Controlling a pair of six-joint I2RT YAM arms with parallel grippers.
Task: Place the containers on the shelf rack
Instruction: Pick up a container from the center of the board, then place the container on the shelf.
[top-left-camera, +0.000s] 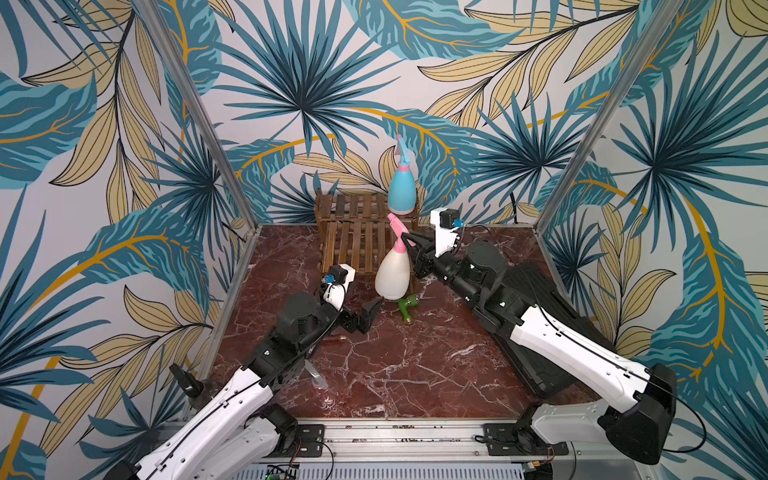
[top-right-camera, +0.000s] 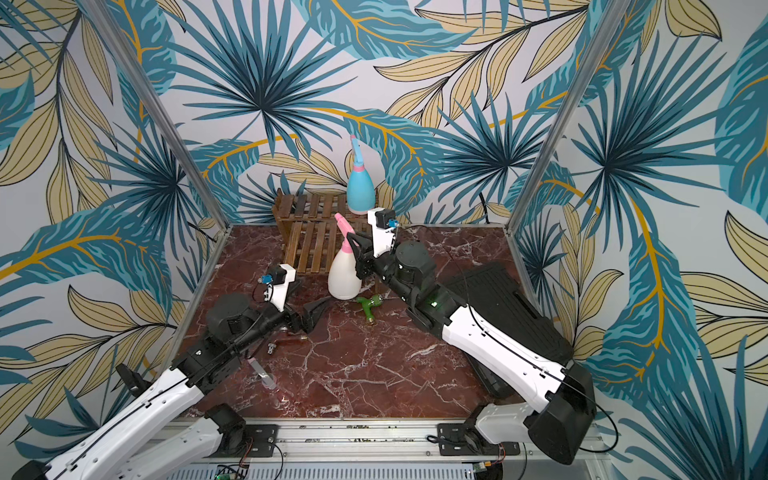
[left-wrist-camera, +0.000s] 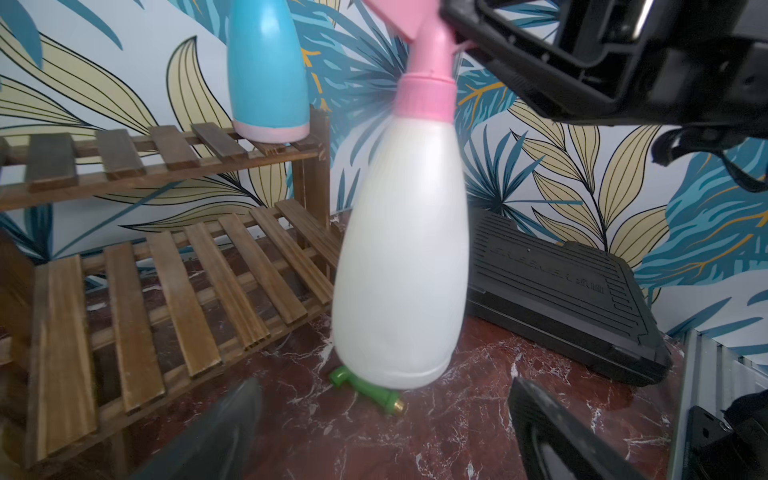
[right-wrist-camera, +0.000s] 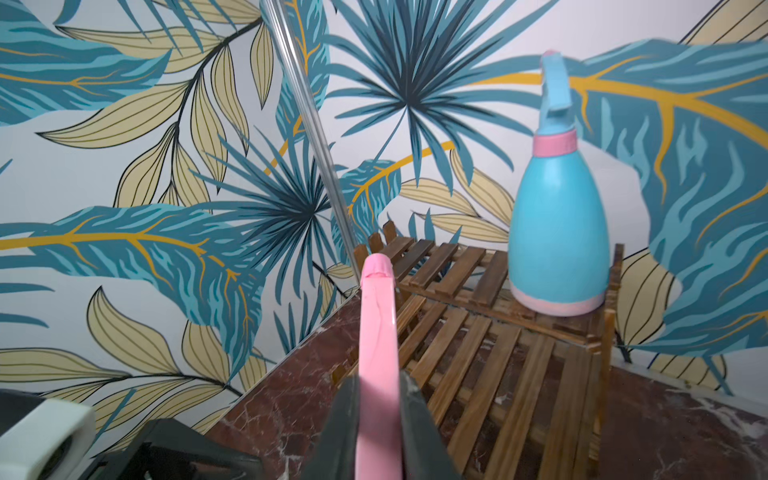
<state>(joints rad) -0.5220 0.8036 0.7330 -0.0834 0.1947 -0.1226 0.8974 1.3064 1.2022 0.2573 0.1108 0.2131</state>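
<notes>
The cream-white container (top-left-camera: 392, 274) (top-right-camera: 344, 276) (left-wrist-camera: 403, 257) hangs slightly tilted just in front of the shelf rack's (top-left-camera: 353, 237) (top-right-camera: 309, 241) (left-wrist-camera: 166, 291) (right-wrist-camera: 478, 374) right front corner. My right gripper (top-left-camera: 409, 243) (top-right-camera: 357, 245) (right-wrist-camera: 380, 399) is shut on its pink trigger head (right-wrist-camera: 378, 332). A light blue container (top-left-camera: 402, 187) (top-right-camera: 360, 191) (left-wrist-camera: 268, 75) (right-wrist-camera: 559, 241) stands upright on the right end of the upper tier. My left gripper (top-left-camera: 368, 316) (top-right-camera: 311, 316) (left-wrist-camera: 384, 386) is open and empty, low beside the white one's base. A clear pinkish container (top-right-camera: 266, 376) lies partly under my left arm.
A green fitting (top-left-camera: 406, 305) (top-right-camera: 371, 305) (left-wrist-camera: 365, 390) lies on the marble table under the white bottle's base. A brass-tipped fitting (top-left-camera: 336, 340) (top-right-camera: 295, 341) lies beside my left wrist. A flat black ribbed case (top-left-camera: 540, 316) (top-right-camera: 498, 299) (left-wrist-camera: 561, 299) lies under my right arm.
</notes>
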